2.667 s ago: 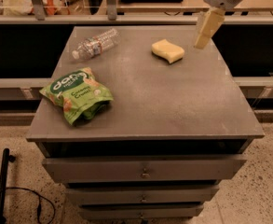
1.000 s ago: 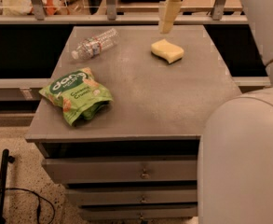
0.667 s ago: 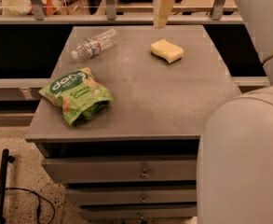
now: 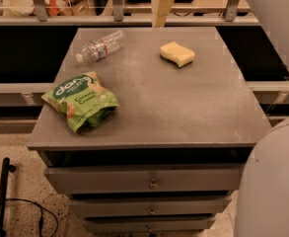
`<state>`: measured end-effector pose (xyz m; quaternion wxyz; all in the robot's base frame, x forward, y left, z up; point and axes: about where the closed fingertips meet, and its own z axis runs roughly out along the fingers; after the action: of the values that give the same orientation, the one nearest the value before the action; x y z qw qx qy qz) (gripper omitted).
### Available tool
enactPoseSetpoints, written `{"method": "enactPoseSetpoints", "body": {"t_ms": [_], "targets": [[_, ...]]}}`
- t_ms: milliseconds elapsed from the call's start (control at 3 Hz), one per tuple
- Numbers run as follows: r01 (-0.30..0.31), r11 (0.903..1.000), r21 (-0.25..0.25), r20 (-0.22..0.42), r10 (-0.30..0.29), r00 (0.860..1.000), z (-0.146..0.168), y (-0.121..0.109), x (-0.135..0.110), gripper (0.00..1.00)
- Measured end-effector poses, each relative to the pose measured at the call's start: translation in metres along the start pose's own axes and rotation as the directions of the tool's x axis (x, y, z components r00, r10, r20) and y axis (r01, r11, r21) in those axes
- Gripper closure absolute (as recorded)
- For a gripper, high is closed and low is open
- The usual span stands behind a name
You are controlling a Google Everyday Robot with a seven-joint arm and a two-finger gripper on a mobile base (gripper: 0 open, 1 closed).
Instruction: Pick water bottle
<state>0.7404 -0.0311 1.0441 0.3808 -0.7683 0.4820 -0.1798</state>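
The water bottle [image 4: 101, 46], small, clear and crinkled with a white cap and a white label band, lies on its side at the back left of the grey cabinet top [image 4: 183, 107], cap toward the left. My gripper [image 4: 162, 10] hangs above the back edge of the top, to the right of the bottle and apart from it, behind the yellow sponge. It holds nothing that I can see.
A yellow sponge [image 4: 177, 53] lies at the back right of the top. A green snack bag [image 4: 81, 100] lies near the front left. My white arm [image 4: 277, 132] fills the right side of the view. Rails and a shelf run behind the cabinet.
The gripper has moved left along the back edge, from the far right corner to above the sponge, closer to the bottle. The bottle, sponge and bag have not moved.
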Motion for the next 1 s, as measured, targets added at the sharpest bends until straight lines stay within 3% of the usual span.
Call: {"method": "enactPoseSetpoints", "body": {"t_ms": [333, 667, 1000], "targets": [[-0.012, 0.9995, 0.029, 0.084, 0.009, 0.996, 0.007, 0.003, -0.005, 0.0], [-0.047, 0.9985, 0.029, 0.216, 0.04, 0.976, 0.019, 0.003, -0.013, 0.0], [-0.076, 0.9971, -0.003, 0.303, 0.074, 0.95, 0.037, 0.0, -0.014, 0.0]]}}
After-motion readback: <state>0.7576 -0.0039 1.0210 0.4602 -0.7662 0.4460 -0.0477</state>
